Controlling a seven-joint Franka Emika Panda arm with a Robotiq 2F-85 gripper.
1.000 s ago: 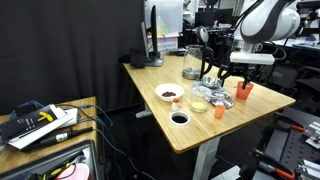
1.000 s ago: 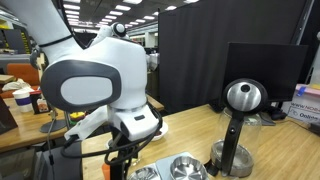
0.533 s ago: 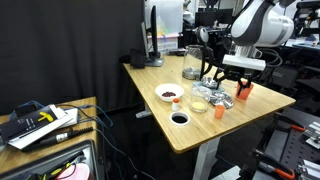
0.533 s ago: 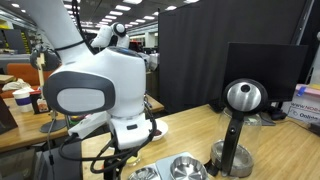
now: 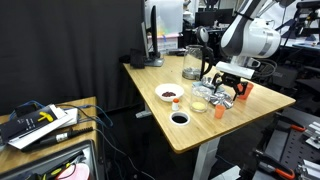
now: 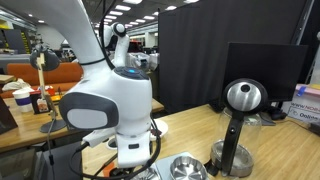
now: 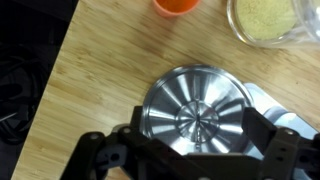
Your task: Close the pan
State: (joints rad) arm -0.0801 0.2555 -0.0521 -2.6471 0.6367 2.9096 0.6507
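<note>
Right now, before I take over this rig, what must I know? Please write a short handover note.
Gripper: open, low over the table, jaws on either side of the lid. No grasp visible.
Lid: a round silver piece with a centre knob, lying flat on the table.
Pan: probably the silver edge just beside the lid, mostly hidden in the wrist view, so I am not sure.
Done: approach only; the pan is not closed.
Left: grip the lid, lift it, set it on the pan, release.
</note>
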